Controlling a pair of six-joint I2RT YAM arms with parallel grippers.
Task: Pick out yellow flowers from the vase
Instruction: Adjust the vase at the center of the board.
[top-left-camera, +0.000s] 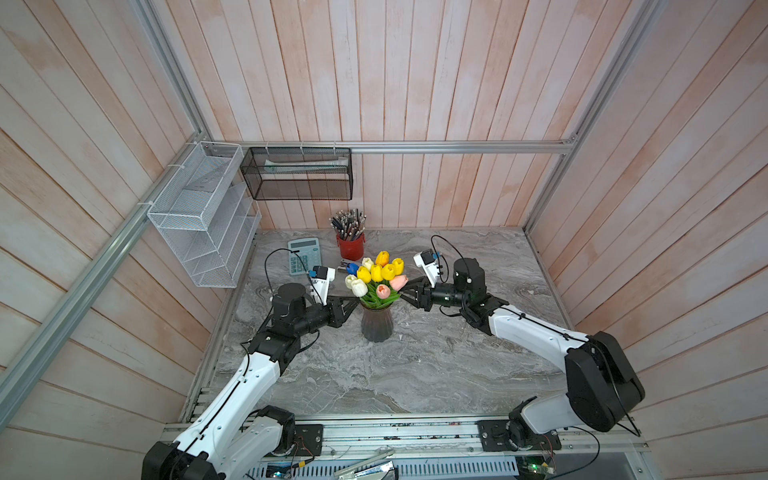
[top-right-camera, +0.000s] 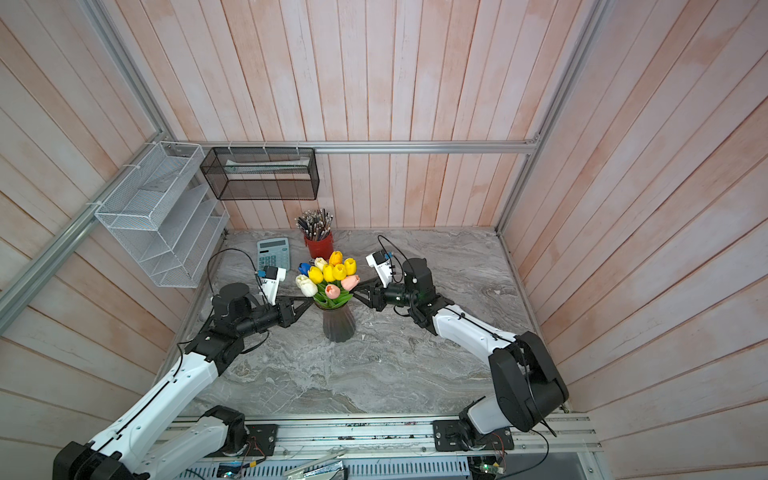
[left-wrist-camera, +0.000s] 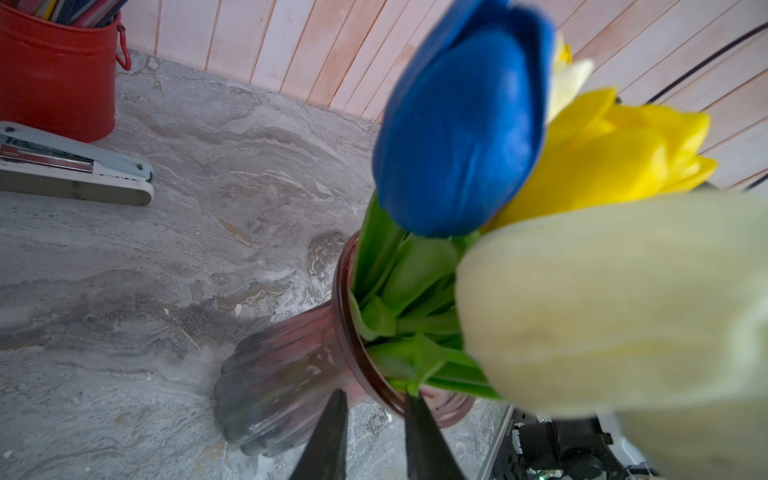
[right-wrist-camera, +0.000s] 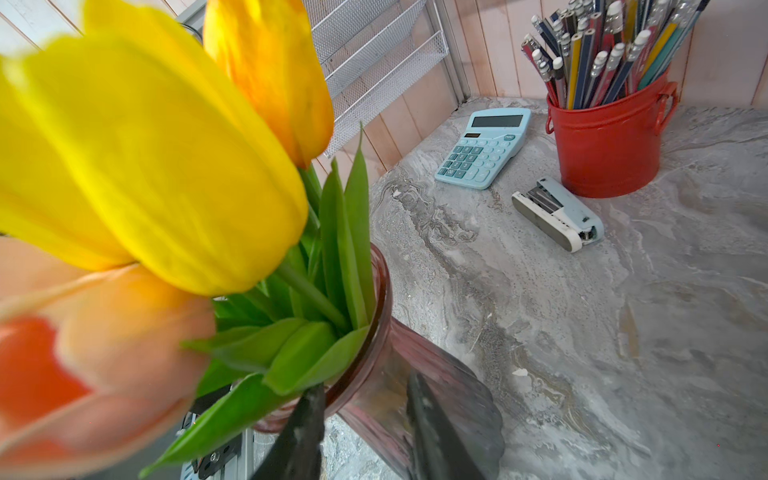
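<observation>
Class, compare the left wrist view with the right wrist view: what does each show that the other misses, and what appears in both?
Only the left wrist view: the blue tulip and a white tulip. Only the right wrist view: the calculator, a pink tulip and the white wire rack. Both: the vase, yellow flowers, the red cup of pencils and the stapler.

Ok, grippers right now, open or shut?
Left gripper: jaws narrowly parted astride the vase rim; grip cannot be told.
Right gripper: open, jaws apart at the vase rim.
</observation>
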